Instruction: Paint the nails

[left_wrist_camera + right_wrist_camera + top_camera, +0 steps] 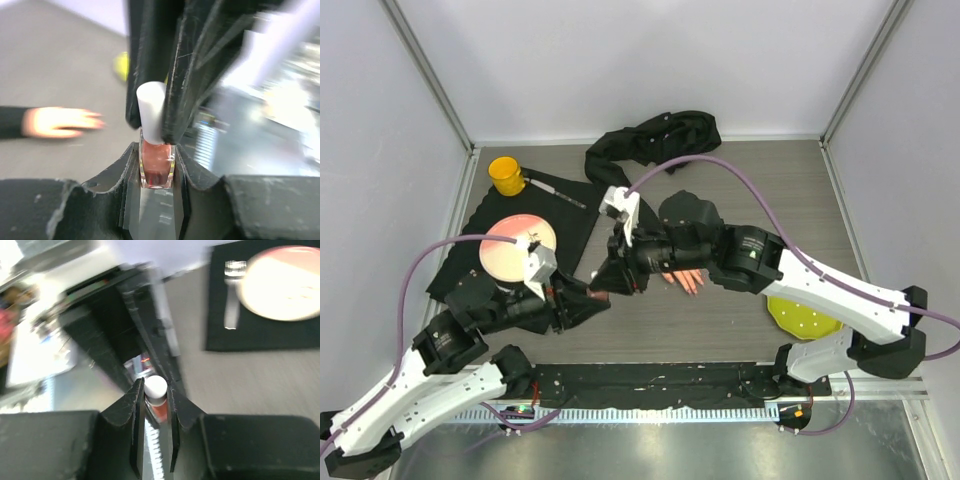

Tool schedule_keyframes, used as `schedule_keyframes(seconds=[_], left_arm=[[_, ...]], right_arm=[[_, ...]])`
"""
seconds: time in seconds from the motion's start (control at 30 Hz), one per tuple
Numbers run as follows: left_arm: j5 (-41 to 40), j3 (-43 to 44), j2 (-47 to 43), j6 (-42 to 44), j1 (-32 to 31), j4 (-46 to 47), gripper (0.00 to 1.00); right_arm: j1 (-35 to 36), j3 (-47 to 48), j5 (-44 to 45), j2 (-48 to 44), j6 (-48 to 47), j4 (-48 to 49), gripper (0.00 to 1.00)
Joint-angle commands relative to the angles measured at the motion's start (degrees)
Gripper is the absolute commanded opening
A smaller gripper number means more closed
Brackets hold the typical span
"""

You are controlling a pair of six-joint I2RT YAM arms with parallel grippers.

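The right gripper has its two black fingers pressed against either side of the white cap of a small bottle of red polish. Up and right of the bottle, a fork lies beside a pale plate on a black mat.

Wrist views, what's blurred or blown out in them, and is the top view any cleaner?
Left wrist view: the polish bottle is fairly sharp, the mannequin hand smeared, the right side washed out. Right wrist view: the background blurred, the plate overexposed, the white cap glaring. Top external view: sharp, with glare on the metal strip at the near edge.
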Motion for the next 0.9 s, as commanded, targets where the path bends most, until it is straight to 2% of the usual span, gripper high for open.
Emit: schedule_keyframes(seconds=[0.0,0.1,0.23,0.37,0.43,0.47,0.53,0.57,0.6,0.63,0.73,0.87], left_arm=[[22.08,0.95,-0.37,-10.46,-0.6,13.2,0.0],[21.31,1.13,-2.56,-11.18,-0.51,12.43,0.0],[16.38,2.53,-3.19,-8.8,-0.51,7.51,0.0],[12.18,3.85,-2.4,-6.96,-0.51,4.35,0.0],[9.62,3.94,-2.39,-5.47,-0.51,3.64,0.0],[8.48,3.94,-2.48,-4.76,-0.51,2.86,0.0],[4.26,3.94,-2.83,-2.75,-0.51,2.15,0.0],[3.03,3.94,-3.01,-2.13,-0.51,1.36,0.0],[0.67,4.03,-3.19,-1.51,-0.6,0.83,0.0],[-0.14,4.11,-3.19,-0.29,-0.51,0.04,0.0],[-2.77,4.73,-2.93,1.39,-0.6,-1.54,0.0],[-4.98,4.73,-2.49,3.32,-0.6,-2.34,0.0]], right_arm=[[2.15,-7.15,-35.36,-1.2,-0.9,19.55,0.01],[2.15,-7.33,-34.69,-1.02,-1.59,20.28,0.01],[2.15,-6.37,-32.32,-0.76,-2.3,19.49,0.01],[2.15,-5.05,-28.01,-0.58,-2.3,17.56,0.01],[2.15,-4.87,-22.57,-1.19,-2.3,16.24,0.03],[2.06,-4.69,-20.03,-1.28,-1.95,15.8,0.19],[2.15,-4.17,-12.47,-1.81,-0.63,13.52,0.32],[2.15,-3.47,-9.75,-1.99,-0.11,12.64,0.45],[2.15,-3.37,-4.94,-2.42,1.29,11.59,0.51],[2.15,-3.46,-2.71,-3.3,1.74,11.14,0.62],[2.15,-3.73,3.09,-4.71,3.41,9.74,0.72],[2.15,-3.46,8.73,-6.38,4.73,7.63,0.78]])
